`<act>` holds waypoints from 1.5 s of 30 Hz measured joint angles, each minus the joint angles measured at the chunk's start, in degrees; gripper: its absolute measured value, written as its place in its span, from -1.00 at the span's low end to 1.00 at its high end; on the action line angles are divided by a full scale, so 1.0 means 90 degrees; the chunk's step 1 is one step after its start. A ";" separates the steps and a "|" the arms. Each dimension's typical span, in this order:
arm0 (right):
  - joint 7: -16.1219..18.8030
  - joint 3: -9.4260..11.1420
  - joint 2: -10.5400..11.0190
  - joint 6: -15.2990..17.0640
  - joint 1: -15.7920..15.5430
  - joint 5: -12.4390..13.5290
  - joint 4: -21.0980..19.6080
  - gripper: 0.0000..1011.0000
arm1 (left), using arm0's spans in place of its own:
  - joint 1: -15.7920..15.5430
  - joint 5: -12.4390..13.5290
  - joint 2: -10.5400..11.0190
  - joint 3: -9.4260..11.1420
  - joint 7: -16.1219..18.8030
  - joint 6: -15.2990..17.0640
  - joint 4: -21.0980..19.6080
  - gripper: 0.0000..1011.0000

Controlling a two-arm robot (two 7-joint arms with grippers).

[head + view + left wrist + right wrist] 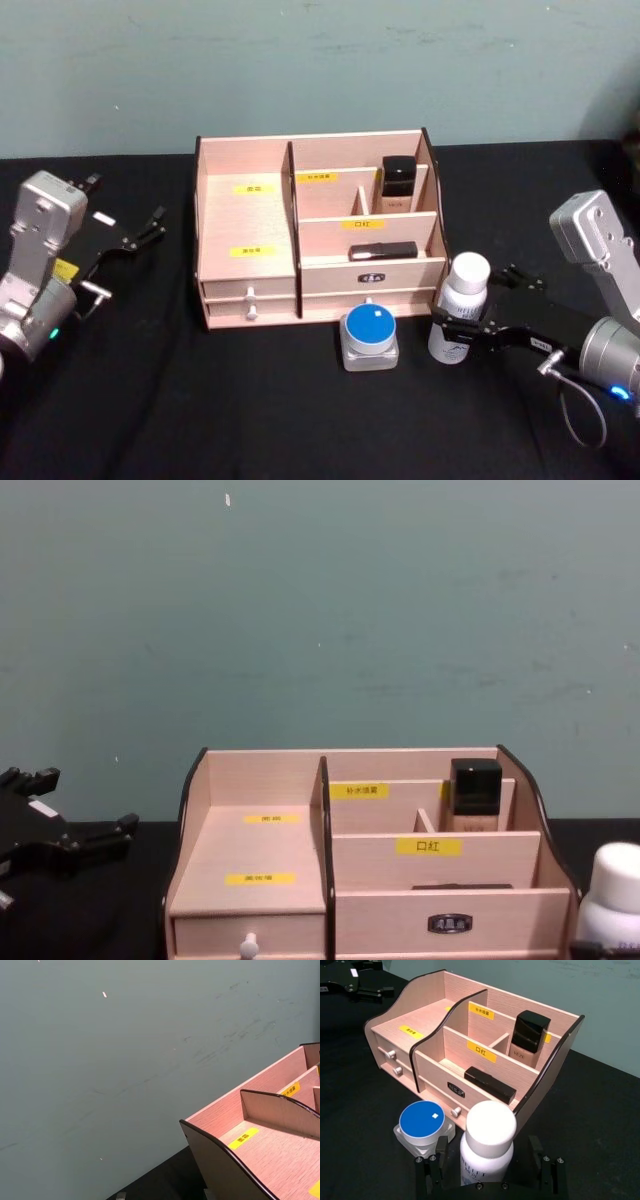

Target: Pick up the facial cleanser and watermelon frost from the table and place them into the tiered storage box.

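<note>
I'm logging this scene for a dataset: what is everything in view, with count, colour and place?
tiered storage box: one, light wood with dark edges, at the middle of the table
yellow labels: at least four, on the box's steps and dividers
black-capped bottle: one, upright in the box's back right compartment
black bar: one, lying in the box's front right compartment
blue-lidded jar: one, clear with a blue lid, on the table in front of the box
white bottle: one, upright by the box's front right corner
table: one, black
wall: one, teal, behind the table
left claw: one, black, open, left of the box
right claw: one, black, open around the white bottle
</note>
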 joint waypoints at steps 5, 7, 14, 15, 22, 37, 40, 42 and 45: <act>0.0052 -0.0042 -0.0090 -0.0013 0.0114 -0.0066 0.0130 0.98 | 0.0000 0.0000 0.0000 0.0000 0.0000 0.0000 0.0000 0.98; 0.0079 -0.0075 -0.0138 -0.0015 0.0177 -0.0095 0.0200 0.98 | 0.0000 0.0000 0.0000 0.0000 0.0000 0.0000 0.0000 0.98; 0.0121 -0.0122 -0.0244 0.0030 0.0291 -0.0134 0.0322 0.98 | 0.0000 0.0000 0.0000 0.0000 0.0000 0.0000 0.0000 0.98; 0.0121 -0.0123 -0.0251 0.0040 0.0297 -0.0134 0.0327 0.98 | 0.0000 0.0000 0.0000 0.0000 0.0000 0.0000 0.0000 0.98; 0.0123 -0.0123 -0.0243 0.0036 0.0291 -0.0134 0.0321 0.98 | 0.0000 0.0000 0.0000 0.0000 0.0000 0.0000 0.0000 0.98; 0.0117 -0.0117 -0.0231 0.0022 0.0280 -0.0132 0.0308 0.36 | 0.0000 0.0000 0.0000 0.0000 0.0000 0.0000 0.0000 0.98; 0.0116 -0.0117 -0.0229 0.0021 0.0277 -0.0132 0.0307 0.19 | 0.0000 0.0000 0.0000 0.0000 0.0000 0.0000 0.0000 0.98; 0.0115 -0.0117 -0.0227 0.0021 0.0276 -0.0131 0.0306 0.18 | 0.0000 0.0000 0.0000 0.0000 0.0000 0.0000 0.0000 0.98; 0.0113 -0.0117 -0.0226 0.0019 0.0275 -0.0131 0.0304 0.18 | 0.0000 0.0000 0.0000 0.0000 0.0000 0.0000 0.0000 0.98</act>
